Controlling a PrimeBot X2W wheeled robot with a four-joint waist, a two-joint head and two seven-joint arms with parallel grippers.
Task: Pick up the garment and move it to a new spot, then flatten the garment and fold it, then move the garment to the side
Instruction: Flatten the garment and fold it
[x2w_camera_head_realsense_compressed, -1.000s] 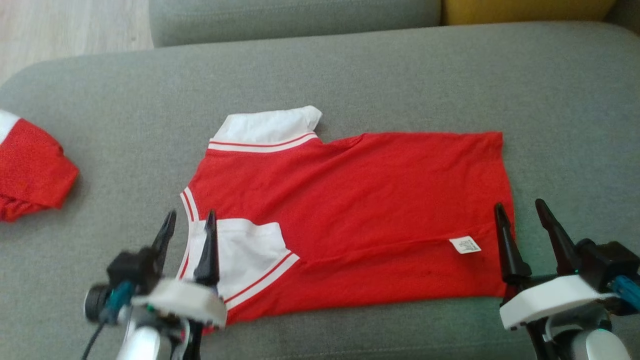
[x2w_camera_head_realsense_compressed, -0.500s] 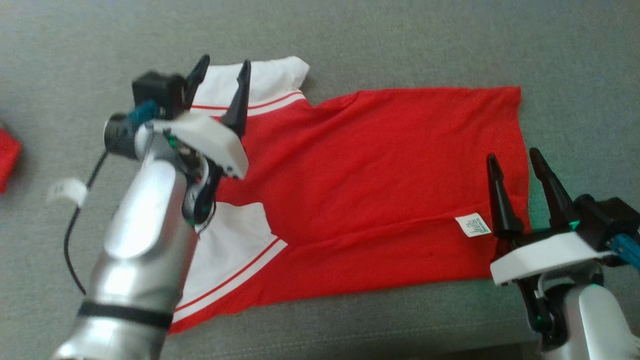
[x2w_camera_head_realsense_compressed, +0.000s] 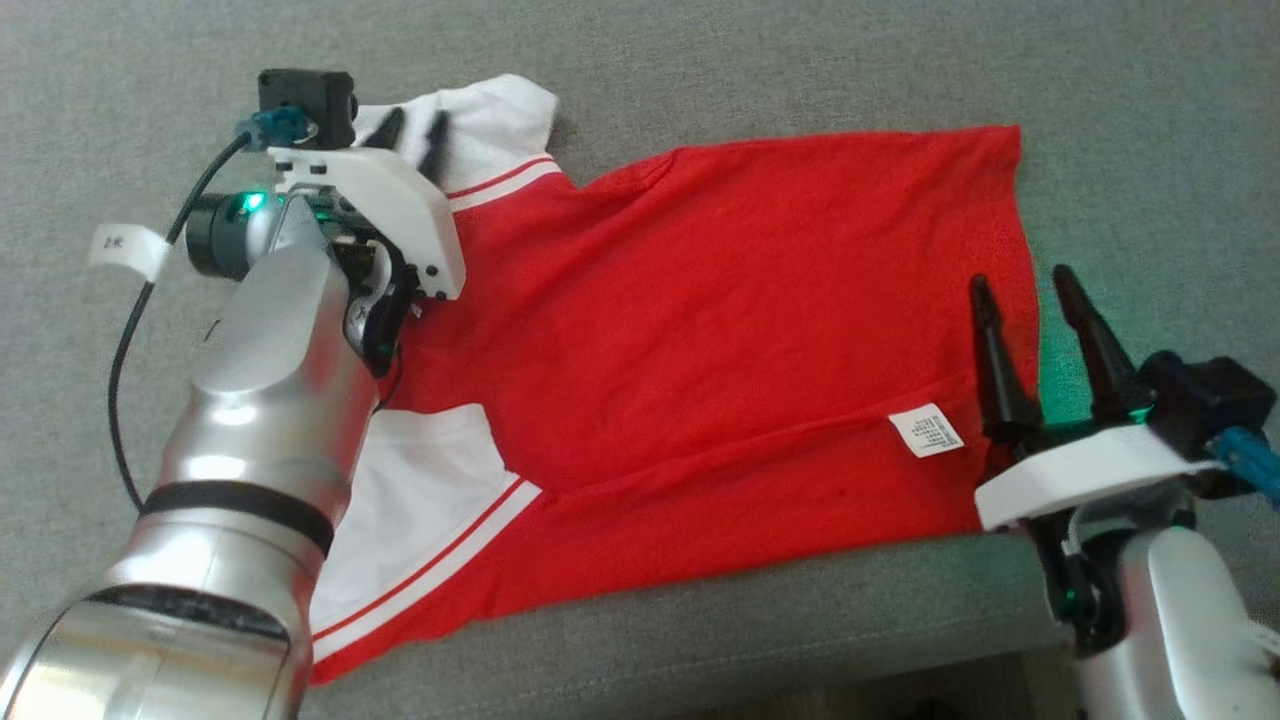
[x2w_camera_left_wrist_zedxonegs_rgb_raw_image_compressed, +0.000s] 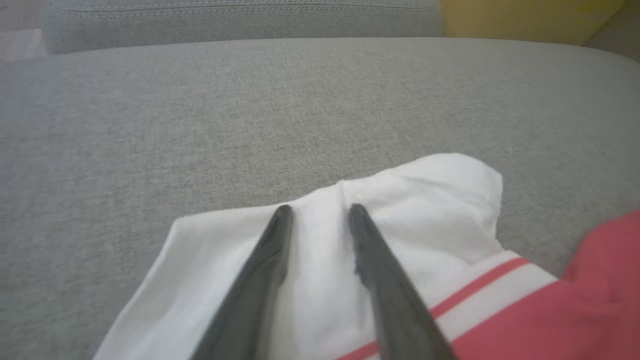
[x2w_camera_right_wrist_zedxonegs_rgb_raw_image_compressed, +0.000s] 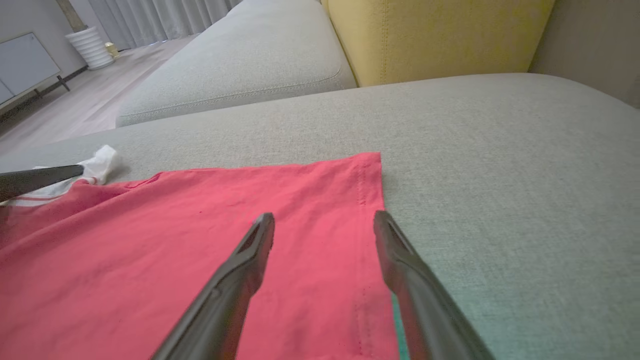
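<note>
The garment (x2w_camera_head_realsense_compressed: 700, 330), a red shirt with white red-striped sleeves, lies flat on the grey sofa cushion (x2w_camera_head_realsense_compressed: 700, 60). My left gripper (x2w_camera_head_realsense_compressed: 412, 130) has reached to the far white sleeve (x2w_camera_left_wrist_zedxonegs_rgb_raw_image_compressed: 425, 200). Its fingers press down on the sleeve, still apart, with a ridge of white cloth between the tips (x2w_camera_left_wrist_zedxonegs_rgb_raw_image_compressed: 316, 210). My right gripper (x2w_camera_head_realsense_compressed: 1020, 280) stands open over the garment's right hem (x2w_camera_right_wrist_zedxonegs_rgb_raw_image_compressed: 370, 200), one finger above the red cloth (x2w_camera_right_wrist_zedxonegs_rgb_raw_image_compressed: 200, 250) and the other above the bare cushion (x2w_camera_right_wrist_zedxonegs_rgb_raw_image_compressed: 324, 216). A white care label (x2w_camera_head_realsense_compressed: 927, 430) lies near it.
The cushion's front edge (x2w_camera_head_realsense_compressed: 700, 650) runs close below the garment. A yellow cushion (x2w_camera_right_wrist_zedxonegs_rgb_raw_image_compressed: 435, 35) and another grey cushion (x2w_camera_right_wrist_zedxonegs_rgb_raw_image_compressed: 240, 60) stand behind. The left arm's cable with a white tag (x2w_camera_head_realsense_compressed: 125, 245) hangs over the cushion at the left.
The camera has tilted down. My left arm has reached forward from the near sleeve to the far white sleeve, and its fingers have narrowed there. The right gripper has moved lower and a little sideways.
</note>
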